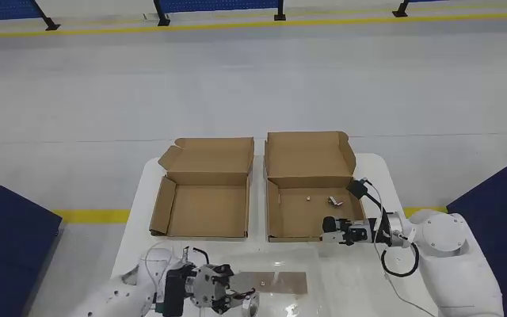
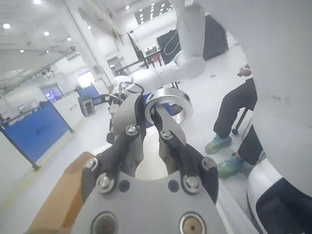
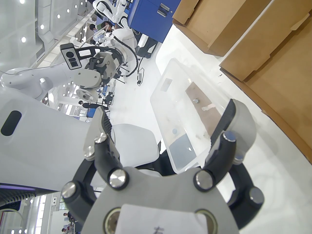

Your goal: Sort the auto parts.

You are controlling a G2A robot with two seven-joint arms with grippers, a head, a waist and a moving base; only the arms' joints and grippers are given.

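My left gripper (image 2: 147, 113) is shut on a shiny metal ring (image 2: 170, 105): one finger sits inside the ring, the other outside its wall. In the top view this gripper (image 1: 242, 299) is held at the table's front left, over the clear tray. My right gripper (image 3: 168, 110) is open and empty; in the top view it (image 1: 329, 227) hovers at the front right corner of the right cardboard box (image 1: 309, 230). That box holds two small parts (image 1: 333, 200). The left cardboard box (image 1: 207, 210) looks empty.
A clear plastic tray (image 3: 156, 93) lies in front of the boxes, with a brown pad (image 1: 273, 281) inside carrying a small bolt (image 3: 196, 101) and a pale piece (image 3: 207, 107). Both boxes' lids stand open at the back. A person sits beside the table.
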